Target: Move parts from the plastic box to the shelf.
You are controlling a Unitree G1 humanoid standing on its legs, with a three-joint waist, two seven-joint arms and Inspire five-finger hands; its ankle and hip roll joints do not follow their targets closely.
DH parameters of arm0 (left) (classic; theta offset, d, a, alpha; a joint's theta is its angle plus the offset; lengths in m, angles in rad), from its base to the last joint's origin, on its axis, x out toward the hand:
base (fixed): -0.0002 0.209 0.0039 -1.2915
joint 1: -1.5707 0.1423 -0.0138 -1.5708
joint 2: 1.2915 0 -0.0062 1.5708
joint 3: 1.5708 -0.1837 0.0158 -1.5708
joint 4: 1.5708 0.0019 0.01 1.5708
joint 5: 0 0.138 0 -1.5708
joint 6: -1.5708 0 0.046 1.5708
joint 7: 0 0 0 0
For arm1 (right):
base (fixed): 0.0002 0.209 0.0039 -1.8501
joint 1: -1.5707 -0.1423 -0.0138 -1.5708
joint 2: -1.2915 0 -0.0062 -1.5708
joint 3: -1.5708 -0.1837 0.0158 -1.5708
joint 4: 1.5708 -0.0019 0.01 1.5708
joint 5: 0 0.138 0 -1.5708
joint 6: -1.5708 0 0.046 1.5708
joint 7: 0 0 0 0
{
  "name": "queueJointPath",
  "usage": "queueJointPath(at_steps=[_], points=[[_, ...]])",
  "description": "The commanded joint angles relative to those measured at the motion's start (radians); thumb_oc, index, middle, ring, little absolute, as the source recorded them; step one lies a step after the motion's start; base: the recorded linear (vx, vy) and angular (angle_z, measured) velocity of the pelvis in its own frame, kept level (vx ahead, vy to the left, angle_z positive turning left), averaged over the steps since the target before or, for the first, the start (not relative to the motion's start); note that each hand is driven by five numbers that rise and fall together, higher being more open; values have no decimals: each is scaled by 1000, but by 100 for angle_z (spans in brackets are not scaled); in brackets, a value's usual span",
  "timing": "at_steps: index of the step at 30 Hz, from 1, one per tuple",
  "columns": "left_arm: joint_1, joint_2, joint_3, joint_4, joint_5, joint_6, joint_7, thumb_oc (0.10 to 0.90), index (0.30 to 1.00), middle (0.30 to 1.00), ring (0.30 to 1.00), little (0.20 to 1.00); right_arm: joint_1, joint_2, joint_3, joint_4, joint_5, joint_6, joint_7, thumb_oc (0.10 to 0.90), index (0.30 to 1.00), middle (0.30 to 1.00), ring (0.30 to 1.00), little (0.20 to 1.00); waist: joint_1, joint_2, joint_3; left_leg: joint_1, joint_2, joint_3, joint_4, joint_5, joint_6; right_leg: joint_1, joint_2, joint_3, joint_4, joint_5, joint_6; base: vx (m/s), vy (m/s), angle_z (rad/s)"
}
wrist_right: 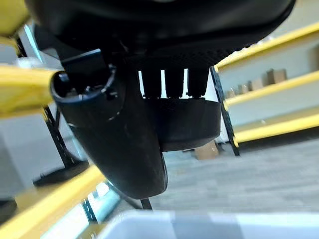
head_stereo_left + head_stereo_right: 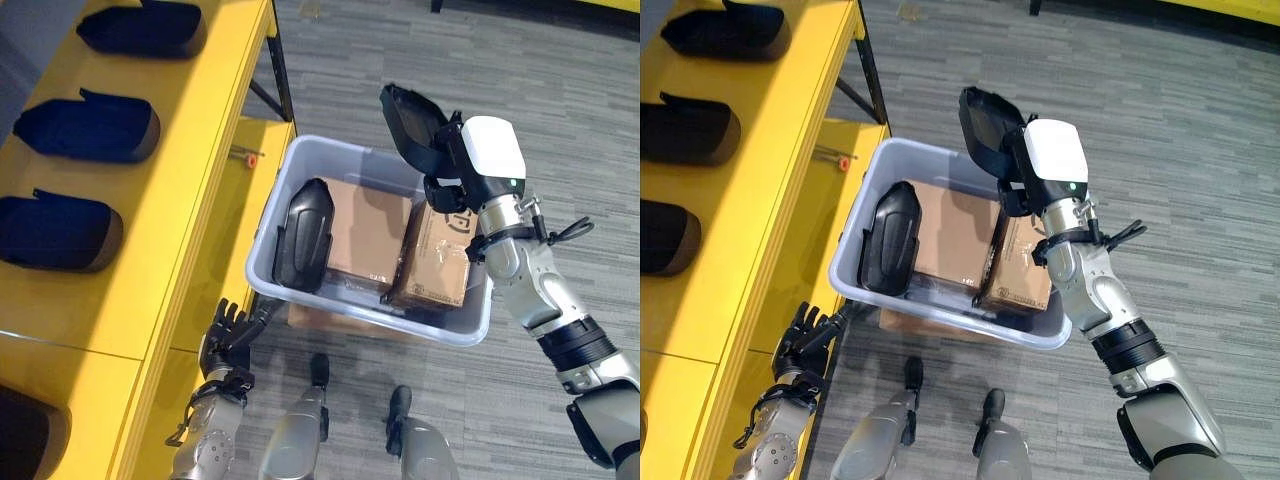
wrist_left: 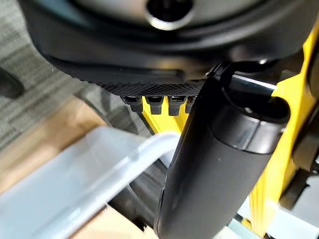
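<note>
My right hand (image 2: 447,162) is shut on a black shell-shaped part (image 2: 410,120) and holds it in the air over the far right corner of the clear plastic box (image 2: 262,240). In the right wrist view the fingers (image 1: 174,83) curl over the part's rim (image 1: 189,124). A second black part (image 2: 303,235) stands against the box's left wall. The yellow shelf (image 2: 190,170) runs along the left and carries several more black parts (image 2: 90,127). My left hand (image 2: 226,340) hangs open low down, close to the box's near left corner.
Two cardboard boxes (image 2: 365,235) (image 2: 437,255) fill the middle and right of the plastic box. More cardboard (image 2: 330,322) lies under it. A small red item (image 2: 251,159) sits on the lower shelf board. Grey carpet lies beyond the box.
</note>
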Motion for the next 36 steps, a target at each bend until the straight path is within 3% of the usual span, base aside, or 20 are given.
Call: queueJointPath(at_steps=[1,10,17,20,21,24,26,29,30,31,32,34,36], points=[[43,34,-22,-19,66,-31,-50,900,1000,1000,1000,1000,-170,1,57,-52,11,-90,-38,400,300,300,300,300,-4,-27,-244,0,75,-72,10,-104,-39,-34,-72,-6,-17,24,44,96,-49,-9],[47,21,-18,-5,65,-22,-56,900,1000,1000,1000,1000,-296,62,170,-12,-13,-109,15,400,300,300,300,300,3,-2,-307,66,105,-53,-12,-108,-53,6,-54,2,-9,-8,36,58,-63,-10],[76,13,5,-29,57,-42,-47,900,1000,1000,1000,1000,-424,132,271,40,0,-134,26,400,300,300,300,300,42,27,-304,64,148,-75,26,-85,-79,0,-20,-12,80,-92,-8,8,-146,-2],[85,10,14,-42,47,-60,-39,900,1000,1000,1000,1000,-491,154,304,66,29,-138,6,400,300,300,300,300,72,34,-281,29,169,-114,19,-30,-96,-16,11,-41,80,-110,-38,-108,-212,20],[89,4,16,-48,25,-77,-34,900,1000,1000,1000,1000,-534,145,328,72,30,-137,-14,400,300,300,300,300,102,48,-254,-12,181,-151,-10,51,-127,-27,34,-67,60,-120,-60,-253,-260,38],[89,-8,11,-54,26,-87,-36,900,1000,1000,1000,1000,-558,108,343,69,38,-135,-26,400,300,300,300,300,139,65,-218,-74,166,-181,-47,164,-153,-42,29,-135,40,-116,-77,-191,-147,77],[83,-9,4,-47,32,-80,-44,900,1000,1000,1000,1000,-544,81,329,45,41,-133,-30,400,300,300,300,300,140,53,-206,-96,157,-131,-12,149,-140,-53,5,-178,25,-100,-81,-187,-136,102],[87,-8,3,-50,35,-75,-54,900,1000,1000,1000,1000,-539,72,325,36,27,-125,-36,400,300,300,300,300,143,43,-210,-97,160,-113,69,110,-132,-71,-12,-207,14,-85,-84,-117,-115,104],[87,-12,-3,-47,36,-70,-63,900,1000,1000,1000,1000,-526,70,319,22,14,-125,-34,400,300,300,300,300,132,39,-220,-60,173,-94,107,60,-130,-65,-16,-212,13,-105,-87,-29,-90,67],[83,-18,-8,-44,34,-67,-63,900,1000,1000,1000,1000,-515,67,313,10,-5,-123,-36,400,300,300,300,300,119,38,-223,-40,195,-53,142,50,-127,-63,-27,-238,16,-101,-90,-24,-93,72],[84,-18,-8,-44,34,-67,-63,900,1000,1000,1000,1000,-513,67,312,7,-6,-122,-35,400,300,300,300,300,118,39,-221,-38,196,-54,147,45,-128,-59,-27,-238,19,-105,-89,-78,-9,96],[79,-25,-18,-53,43,-57,-67,900,1000,1000,1000,1000,-476,50,288,-19,-46,-110,-39,400,300,300,300,300,71,50,-236,49,265,57,139,18,-135,-62,-61,-304,54,-107,-88,-70,44,96],[80,-26,-20,-65,48,-53,-69,900,1000,1000,1000,1000,-464,44,271,-36,-55,-102,-36,400,300,300,300,300,55,59,-238,78,278,79,118,12,-139,-65,-81,-320,84,-108,-81,-34,145,79]])
